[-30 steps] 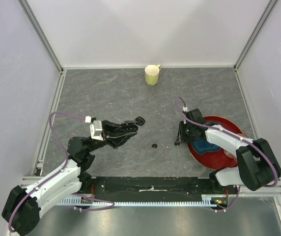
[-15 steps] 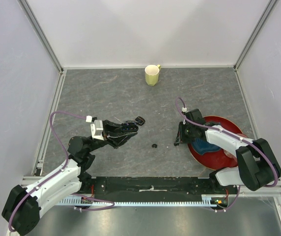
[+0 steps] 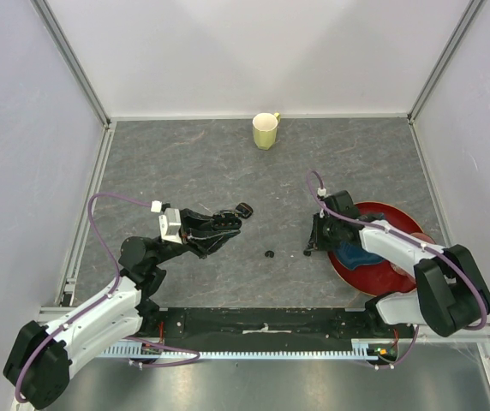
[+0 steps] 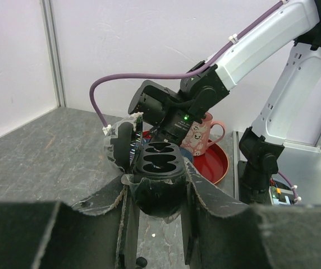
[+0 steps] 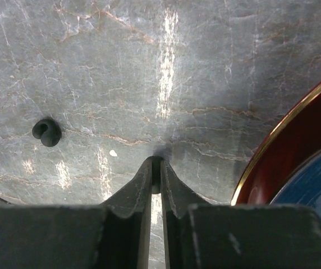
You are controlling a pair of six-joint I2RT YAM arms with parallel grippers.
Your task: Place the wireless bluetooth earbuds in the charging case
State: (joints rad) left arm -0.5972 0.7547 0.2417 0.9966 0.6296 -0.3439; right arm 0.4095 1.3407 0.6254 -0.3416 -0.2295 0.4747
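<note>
The left arm (image 3: 108,312) reaches out over the gray counter (image 3: 185,163), and its jaws are pinching the charging case (image 4: 159,168) from both sides, holding it up off the counter. The case is open, and I can see two dark hollow slots on its top. A dark round flap (image 4: 122,141), which looks like its lid, stands up beside it. One little black curled earbud (image 3: 269,253) lies on the counter between the two arms, touching nothing. The right arm (image 3: 391,244) bends down so that its jaws point at the counter, near that earbud but apart from it. The right jaws are pressed almost together, with only a thin dark sliver between the tips, and I cannot tell what that sliver is. A tiny white speck (image 5: 113,152) sits on the counter just beside the tips. Right next to the right arm is a red plate (image 3: 403,224) with something blue (image 3: 361,255) on it. From the left wrist, I can also see a pink mug (image 4: 201,134) with little faces standing on the plate. A yellow-green mug (image 3: 265,130) stands far back by the wall, well apart from everything else.
</note>
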